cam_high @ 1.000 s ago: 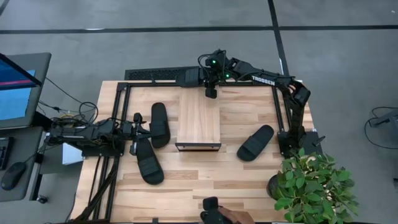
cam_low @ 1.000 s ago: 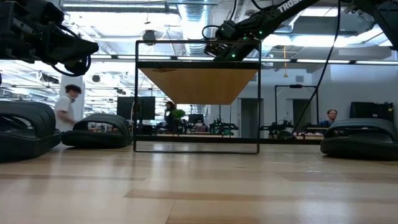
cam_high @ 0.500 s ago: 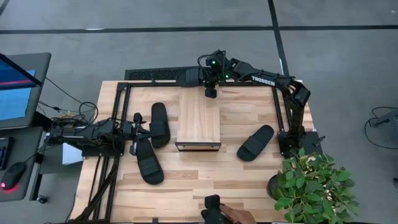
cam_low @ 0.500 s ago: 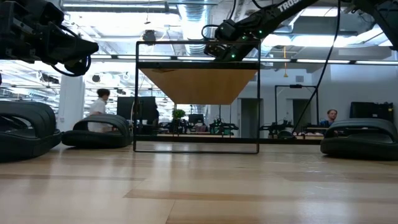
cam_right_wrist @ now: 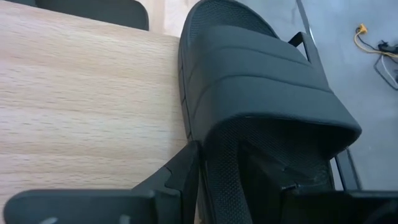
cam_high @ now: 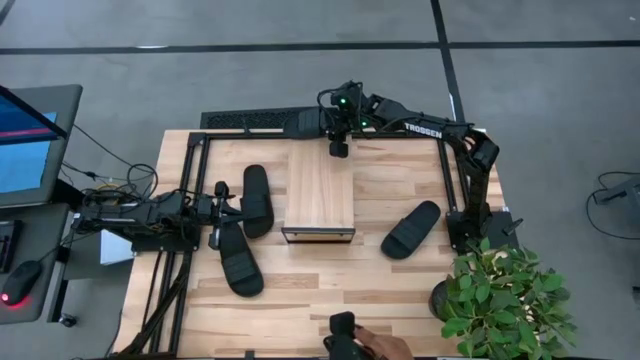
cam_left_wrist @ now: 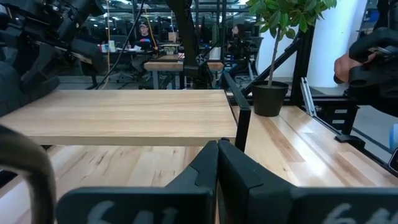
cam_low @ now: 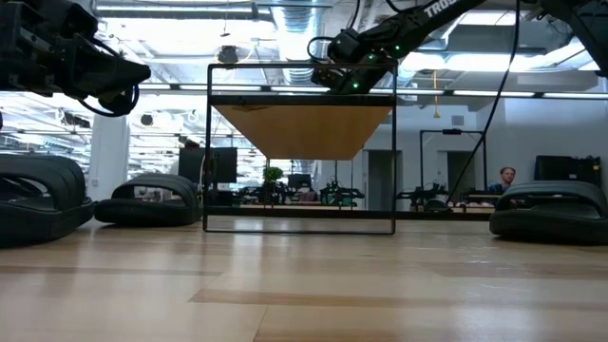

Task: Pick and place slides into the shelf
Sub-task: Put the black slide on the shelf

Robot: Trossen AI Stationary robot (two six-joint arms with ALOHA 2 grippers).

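The shelf (cam_high: pixel 320 190) stands mid-table, its light-wood top (cam_right_wrist: pixel 81 99) on a dark frame (cam_low: pixel 302 226). Three black slides lie flat on the table: two left of the shelf (cam_high: pixel 257 200) (cam_high: pixel 240 260) and one to its right (cam_high: pixel 411 228). My right gripper (cam_high: pixel 338 148) hovers at the shelf's far end, gripping the fourth slide (cam_right_wrist: pixel 261 93), which runs along the table's far edge (cam_high: pixel 305 124). My left gripper (cam_high: pixel 232 210) is shut (cam_left_wrist: pixel 217 152) between the two left slides, pointing at the shelf. My right gripper pinches the slide's side rim (cam_right_wrist: pixel 208 143) just behind the ribbed strap. One finger (cam_right_wrist: pixel 183 168) sits outside the sole, the other (cam_right_wrist: pixel 273 180) on the footbed. The slide lies beside the shelf top's far edge; whether it rests on anything does not show.
A potted plant (cam_high: pixel 505 300) stands at the table's near right corner. A person's hand holding a dark object (cam_high: pixel 350 340) reaches in at the near edge. Dark frame rails (cam_high: pixel 190 200) run along the table's left and far sides. Bare wood (cam_high: pixel 330 290) lies in front of the shelf.
Neither arm nor any slide has moved. In the room behind the table, two people have gone out of sight.
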